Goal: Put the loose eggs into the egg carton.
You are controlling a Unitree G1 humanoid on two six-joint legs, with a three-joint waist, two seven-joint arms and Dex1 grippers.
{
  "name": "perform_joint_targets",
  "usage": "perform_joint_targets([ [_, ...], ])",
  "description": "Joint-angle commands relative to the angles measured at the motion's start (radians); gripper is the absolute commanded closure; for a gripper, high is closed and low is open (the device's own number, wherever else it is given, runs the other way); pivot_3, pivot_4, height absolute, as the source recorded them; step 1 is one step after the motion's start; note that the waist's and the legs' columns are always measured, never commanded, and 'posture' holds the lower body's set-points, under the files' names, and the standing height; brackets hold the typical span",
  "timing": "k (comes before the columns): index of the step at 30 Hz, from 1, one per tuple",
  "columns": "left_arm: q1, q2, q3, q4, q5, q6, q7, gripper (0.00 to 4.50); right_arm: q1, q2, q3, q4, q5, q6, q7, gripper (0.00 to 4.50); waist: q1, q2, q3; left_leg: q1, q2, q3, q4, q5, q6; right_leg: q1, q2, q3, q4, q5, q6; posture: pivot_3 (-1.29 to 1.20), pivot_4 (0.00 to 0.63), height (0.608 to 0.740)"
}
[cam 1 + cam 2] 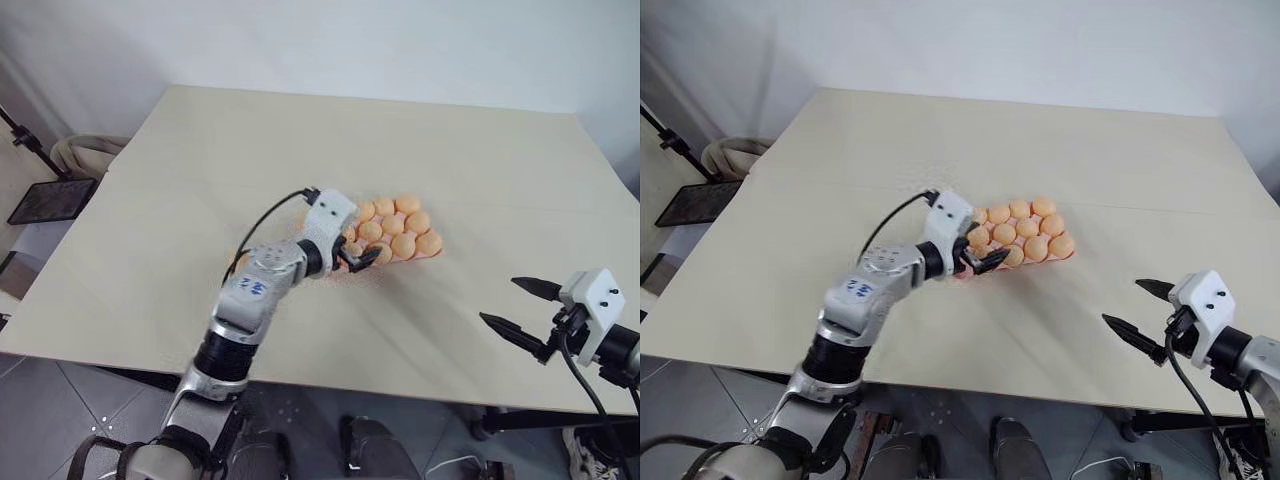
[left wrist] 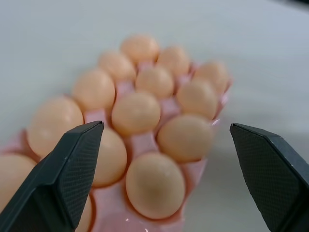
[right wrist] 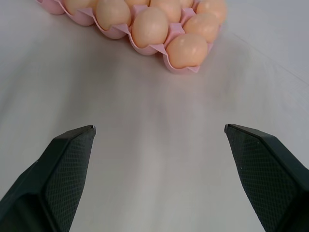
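A pale beige table [image 1: 200,180] stands against a plain white wall, with grey floor tiles showing past its near edge. Off the table's left edge, a black tablet-like panel [image 1: 52,200] sits on a dark stand.

The pink egg carton [image 3: 159,47] lies near the middle of the table, well in from every edge. Pale-orange eggs [image 1: 403,244] sit in its cups, close together and each in its own cup; the left wrist view shows the rows filled except for an empty cup at its bottom edge, with pink ridges between the eggs. Part of the carton is hidden behind the left arm in the head views, so a full count of filled cups cannot be made.

The left gripper [image 2: 164,145] hovers over the carton's near left end, pointing along the rows. Its two black fingers stand wide apart with nothing between them; eggs in their cups lie under and just beyond the fingertips [image 2: 79,150]. Whether a finger touches an egg cannot be told.

The right gripper [image 1: 510,306] is well apart from the carton, out to its right and nearer the table's front edge, aimed toward the carton over bare tabletop. Its fingers are also spread wide and hold nothing.
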Motion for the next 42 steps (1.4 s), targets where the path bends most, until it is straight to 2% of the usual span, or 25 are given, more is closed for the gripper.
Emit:
perform_joint_targets([
  [1,0.075,0.059,0.108,-0.138,-0.128,-0.031,-0.102,0.03,-0.021,-0.011,-0.002,0.008,0.001,-0.023,0.012,0.0,-0.001,0.0,0.0,0.0,0.0,0.0,0.0,0.0,0.0,0.0,0.0,0.0,0.001,0.0,0.0,0.0,0.15,0.74],
  [3,0.16,0.149,0.138,-0.187,-0.159,-0.06,-0.176,0.03,-0.037,-0.014,0.008,0.022,-0.002,-0.025,0.02,0.0,-0.006,0.001,0.0,0.002,0.0,0.001,0.0,0.001,-0.002,0.0,0.0,0.0,0.003,-0.001,-0.001,0.0,0.15,0.74],
  [7,0.338,0.288,0.199,-0.201,-0.158,-0.295,-0.297,0.03,-0.07,-0.02,0.029,0.055,-0.009,-0.036,0.038,0.0,-0.006,0.001,0.0,0.006,0.001,0.001,0.0,0.001,-0.007,0.0,0.001,0.0,0.008,-0.003,-0.006,0.0,0.15,0.74],
  [11,0.471,0.376,0.293,-0.123,-0.161,-0.459,-0.367,0.03,-0.102,-0.024,0.037,0.081,0.0,-0.047,0.066,0.0,-0.001,0.001,0.0,0.005,0.0,0.0,0.001,0.002,-0.008,0.001,-0.001,-0.001,0.007,-0.011,-0.02,0.0,0.15,0.74],
  [15,0.589,0.457,0.384,-0.087,-0.209,-0.552,-0.469,0.03,-0.113,-0.048,0.018,0.094,0.028,-0.045,0.122,0.0,-0.004,0.001,0.0,0.005,-0.001,0.001,0.0,0.002,-0.006,0.001,-0.004,-0.001,0.006,-0.011,-0.02,0.0,0.15,0.74],
  [18,0.61,0.49,0.448,-0.027,-0.218,-0.589,-0.466,0.03,-0.121,-0.064,0.011,0.119,0.019,-0.056,0.138,0.0,-0.003,0.0,0.0,0.005,-0.001,0.001,0.0,0.001,-0.006,0.001,-0.005,-0.002,0.006,-0.011,-0.02,0.0,0.15,0.74],
  [22,0.635,0.509,0.491,-0.009,-0.223,-0.609,-0.453,0.03,-0.125,-0.067,0.015,0.135,0.011,-0.064,0.145,0.0,-0.001,0.0,0.0,0.004,-0.001,0.0,-0.002,0.001,-0.005,0.001,-0.008,-0.005,0.005,-0.011,-0.021,0.0,0.15,0.74],
  [29,0.62,0.473,0.502,-0.01,-0.237,-0.59,-0.351,0.03,-0.136,-0.064,0.03,0.142,0.0,-0.063,0.139,0.0,-0.002,0.0,0.0,0.003,-0.001,0.0,-0.004,0.001,-0.006,0.001,-0.008,-0.007,0.004,-0.01,-0.02,0.0,0.15,0.74],
  [35,0.569,0.433,0.453,0.031,-0.2,-0.527,-0.217,0.03,-0.145,-0.067,0.034,0.15,-0.008,-0.064,0.14,0.0,-0.002,0.0,0.0,0.003,-0.001,0.0,-0.003,0.001,-0.006,0.001,-0.008,-0.007,0.005,-0.01,-0.019,0.0,0.15,0.74],
  [42,0.454,0.376,0.362,0.148,-0.147,-0.58,-0.175,0.03,-0.148,-0.067,0.039,0.143,-0.011,-0.057,0.134,0.0,-0.001,0.0,0.0,0.003,-0.001,0.0,-0.002,0.001,-0.006,0.001,-0.008,-0.008,0.005,-0.008,-0.016,0.0,0.15,0.74],
])
